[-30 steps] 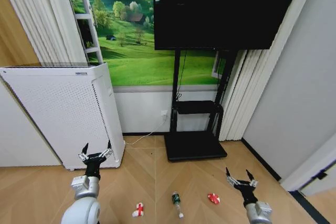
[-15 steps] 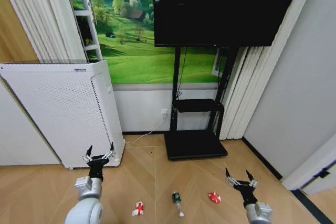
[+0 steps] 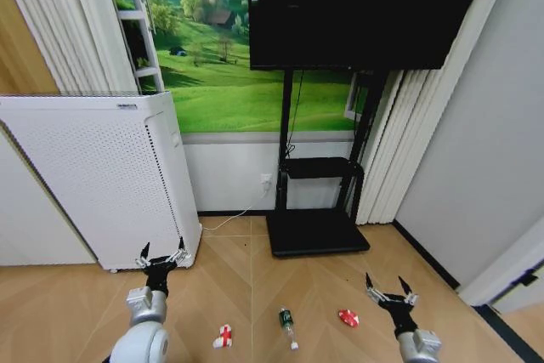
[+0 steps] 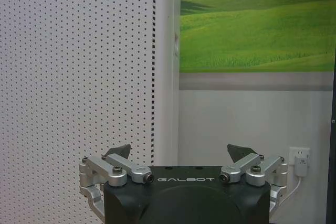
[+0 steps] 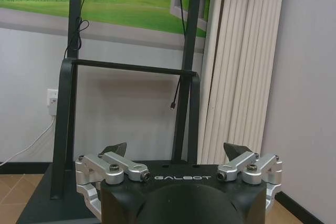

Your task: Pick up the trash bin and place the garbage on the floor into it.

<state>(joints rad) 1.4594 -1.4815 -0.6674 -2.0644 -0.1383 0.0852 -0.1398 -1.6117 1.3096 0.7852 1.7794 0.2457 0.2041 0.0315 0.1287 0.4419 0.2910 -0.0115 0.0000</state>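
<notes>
The garbage lies on the wooden floor (image 3: 255,286) in a loose row near the robot: a crumpled red-and-white wrapper (image 3: 223,337) to the left, a small clear bottle (image 3: 287,327) with a green label in the middle, lying on its side, and a flattened red piece (image 3: 347,318) to the right. None of it is touched. The trash bin cannot be made out in these views, so picking it up looks not yet begun.

The left gripper (image 3: 161,258) hovers low, left of the wrapper, its jaws spread wide and empty, pointed at the tall white perforated appliance (image 3: 102,176) beside it. The right gripper (image 3: 389,293) hangs right of the red piece, jaws likewise wide apart with nothing between them, facing the black TV stand (image 3: 316,210). Both arms seem held forward in a ready carry, clear of the litter.

Behind are a large dark screen (image 3: 365,10), a green landscape mural (image 3: 212,65) and pale curtains (image 3: 391,150).
</notes>
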